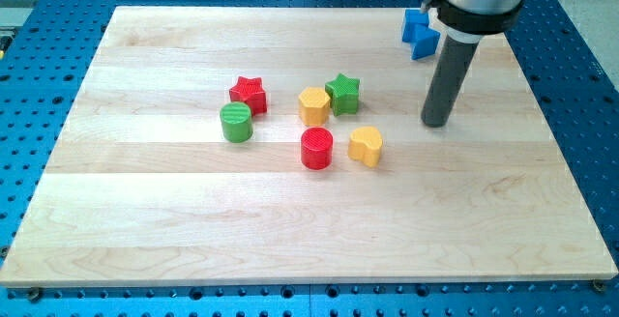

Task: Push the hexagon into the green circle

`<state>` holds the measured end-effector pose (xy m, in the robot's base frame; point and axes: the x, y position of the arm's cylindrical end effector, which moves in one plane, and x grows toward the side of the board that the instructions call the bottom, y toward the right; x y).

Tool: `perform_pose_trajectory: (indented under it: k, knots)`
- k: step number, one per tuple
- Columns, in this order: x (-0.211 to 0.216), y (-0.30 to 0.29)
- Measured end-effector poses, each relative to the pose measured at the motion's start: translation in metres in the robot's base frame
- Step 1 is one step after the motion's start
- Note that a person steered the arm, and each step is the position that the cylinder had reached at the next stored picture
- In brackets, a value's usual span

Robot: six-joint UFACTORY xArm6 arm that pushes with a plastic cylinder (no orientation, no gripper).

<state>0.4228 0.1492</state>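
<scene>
Camera view: a pale wooden board (290, 230) lies on a blue perforated table (571, 27). The yellow hexagon (313, 105) sits near the board's middle and serves as the landmark here. Touching it on the view's right is a green star (342, 94). To the hexagon's left, a little apart, stands a red star (249, 95), and just below that star, touching it, is the green circle (236, 122), a short cylinder. Directly below the hexagon is a red circle (316, 148), and just right of that a yellow heart (366, 146). Far to the hexagon's upper right, at the board's top edge, lies a blue block (419, 31), partly hidden by the arm. My tip (436, 122) rests on the board well to the right of the hexagon, beyond the green star, touching no block. The tool is a plain dark rod with nothing to spread or pinch.
</scene>
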Motion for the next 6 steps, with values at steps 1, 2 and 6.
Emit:
perform_pose_trajectory:
  k: [1, 2, 6]
  knots:
    - [0.011, -0.077]
    - [-0.013, -0.096]
    - [0.007, -0.172]
